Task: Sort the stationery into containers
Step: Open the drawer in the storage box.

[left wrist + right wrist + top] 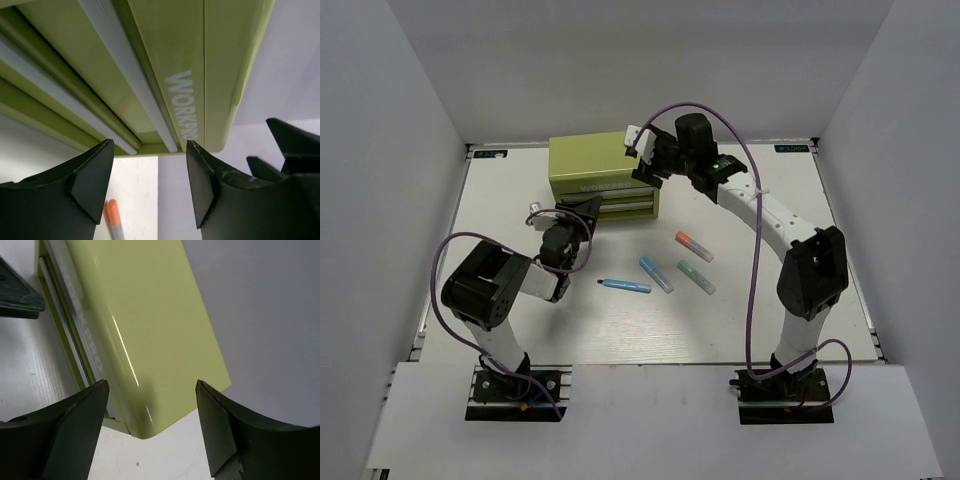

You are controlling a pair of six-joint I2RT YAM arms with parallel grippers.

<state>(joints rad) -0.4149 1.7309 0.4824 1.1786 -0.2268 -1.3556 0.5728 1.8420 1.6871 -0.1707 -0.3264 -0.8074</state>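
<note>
The olive yellow-green tool chest (590,165) stands at the back of the table, both front drawers shut. My left gripper (584,211) is open and empty at the drawers' left front. In the left wrist view the left gripper (148,175) faces the chest (170,75). My right gripper (646,161) is open and empty at the chest's right top corner. In the right wrist view the right gripper (152,427) spans that corner of the chest (145,330). The orange-capped pen (694,246), light blue pen (656,274), green pen (696,277) and thin bright-blue pen (624,286) lie on the table in front.
White walls enclose the table on the left, back and right. The orange cap (113,212) shows between the left fingers. The right arm's dark fingers (290,150) appear at the right of the left wrist view. A purple cable loops over each arm.
</note>
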